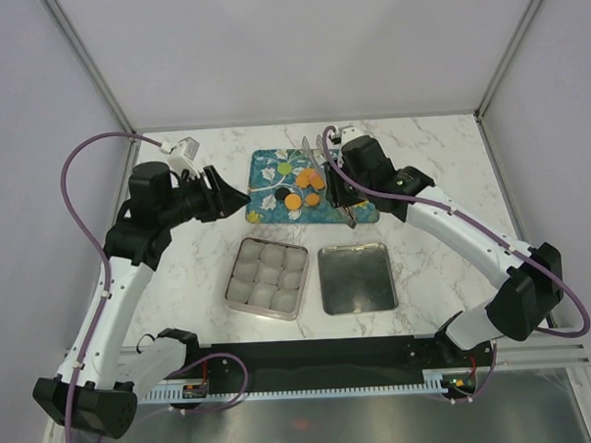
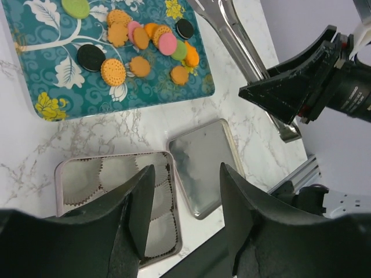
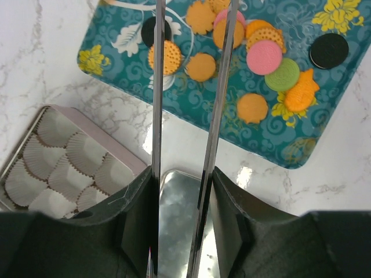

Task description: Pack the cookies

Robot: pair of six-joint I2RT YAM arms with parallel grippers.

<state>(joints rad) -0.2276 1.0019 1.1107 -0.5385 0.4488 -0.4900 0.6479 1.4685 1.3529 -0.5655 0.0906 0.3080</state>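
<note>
The cookies point(image 1: 293, 202) lie loose on a teal flowered tray point(image 1: 265, 162): mostly orange, some pink, green and black. They show in the left wrist view point(image 2: 113, 71) and the right wrist view point(image 3: 264, 57). My right gripper point(image 1: 338, 173) is shut on metal tongs point(image 3: 157, 87), whose two arms reach out over the cookies above the tray without touching any. My left gripper point(image 1: 238, 199) is open and empty, in the air left of the tray; in its own view point(image 2: 188, 174) it hangs over the tin.
A square pink-rimmed tin point(image 1: 235, 283) with white paper cups stands in front of the tray, also in the left wrist view point(image 2: 58, 174) and the right wrist view point(image 3: 87, 113). Its lid point(image 1: 357, 278) lies beside it, shiny side up. White walls enclose the marble table.
</note>
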